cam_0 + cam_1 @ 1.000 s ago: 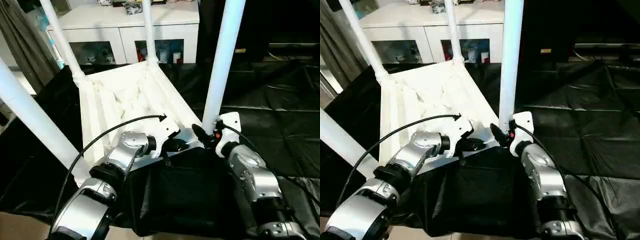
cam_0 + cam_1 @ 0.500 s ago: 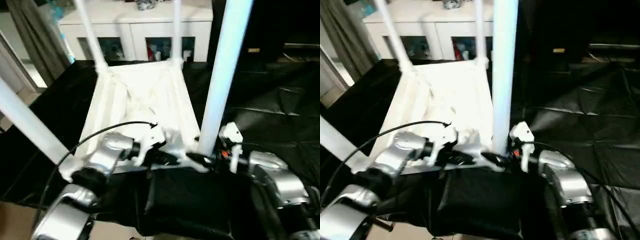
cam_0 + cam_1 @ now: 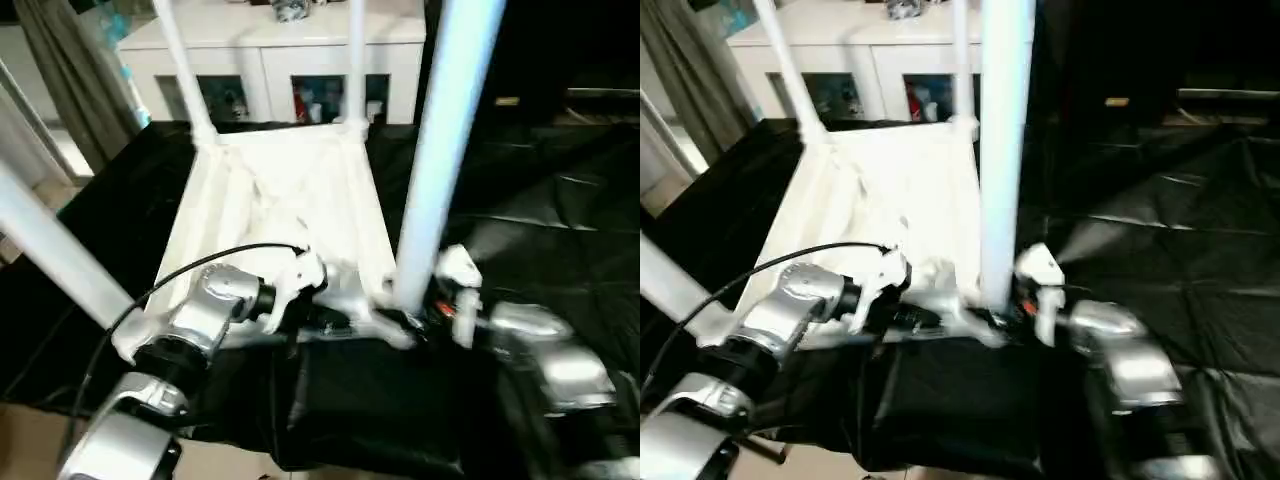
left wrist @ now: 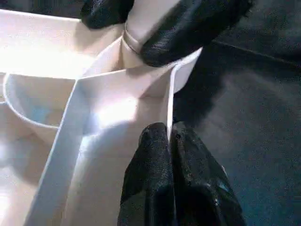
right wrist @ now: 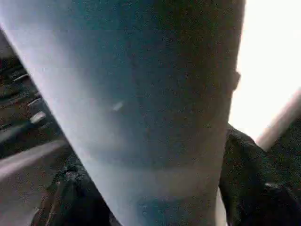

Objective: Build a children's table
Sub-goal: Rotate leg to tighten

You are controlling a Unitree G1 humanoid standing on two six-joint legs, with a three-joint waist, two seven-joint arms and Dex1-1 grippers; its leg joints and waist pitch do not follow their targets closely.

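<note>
Left claw [image 4: 170, 136]: nearest us, fingers pinched tight on the thin near rim wall of the children's table [image 3: 290, 200], just beside the near right corner socket.
Right claw [image 3: 405, 322]: wrapped around the foot of the near right leg [image 3: 440, 150] right where it enters that socket; both black fingers [image 4: 188, 28] press on the tube.
Children's table: upside down on the black-draped surface [image 3: 560, 230], ribbed underside up, all four legs standing in the corner sockets.
Handling: looks like light, hollow, stiff plastic, smooth enough to slip; the long legs will lever hard on the sockets, so hold low at the leg base and on the rim.
Beyond the table: a white cabinet [image 3: 300, 60] with glass doors.
</note>
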